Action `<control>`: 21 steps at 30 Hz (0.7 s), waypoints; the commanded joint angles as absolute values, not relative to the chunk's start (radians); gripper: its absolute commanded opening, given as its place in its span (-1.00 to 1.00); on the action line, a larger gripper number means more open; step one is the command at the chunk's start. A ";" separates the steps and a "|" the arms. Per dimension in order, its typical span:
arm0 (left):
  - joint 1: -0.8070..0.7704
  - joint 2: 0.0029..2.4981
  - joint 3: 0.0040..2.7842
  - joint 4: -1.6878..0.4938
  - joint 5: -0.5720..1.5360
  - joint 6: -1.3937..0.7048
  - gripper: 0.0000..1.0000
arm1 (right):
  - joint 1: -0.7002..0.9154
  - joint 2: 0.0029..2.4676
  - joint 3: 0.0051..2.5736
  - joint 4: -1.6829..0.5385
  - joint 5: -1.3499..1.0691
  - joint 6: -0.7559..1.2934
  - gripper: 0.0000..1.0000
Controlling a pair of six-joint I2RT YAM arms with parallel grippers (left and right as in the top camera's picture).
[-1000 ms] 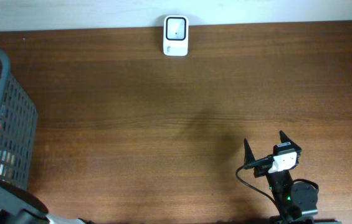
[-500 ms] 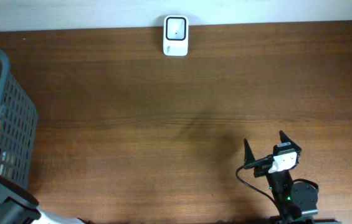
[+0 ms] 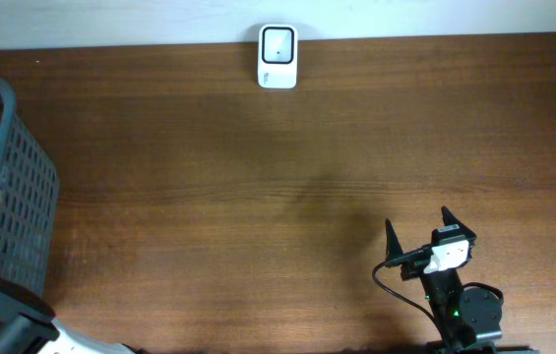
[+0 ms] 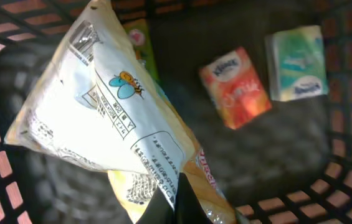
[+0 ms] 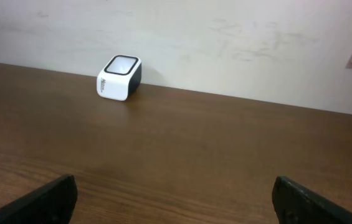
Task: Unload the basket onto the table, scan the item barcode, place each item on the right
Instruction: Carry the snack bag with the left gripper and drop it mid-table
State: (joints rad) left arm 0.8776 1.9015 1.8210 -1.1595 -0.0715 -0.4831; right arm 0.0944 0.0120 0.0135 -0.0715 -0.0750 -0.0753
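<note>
Left claw (image 4: 177,200) clamped on a white-and-yellow packet (image 4: 110,118) inside the basket (image 3: 24,187); right claw (image 3: 416,222) gapes wide — scanner (image 3: 278,57) far across the worktop (image 3: 258,197).

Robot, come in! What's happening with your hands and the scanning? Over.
Left gripper shut on white-and-yellow packet, inside basket. Right gripper open, empty. Barcode scanner at far edge of table, nothing in the way.
</note>
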 commanded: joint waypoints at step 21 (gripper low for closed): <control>-0.323 1.510 1.709 -0.929 -0.022 -0.256 -1.00 | 0.099 0.004 0.006 -0.072 -0.066 -0.071 0.97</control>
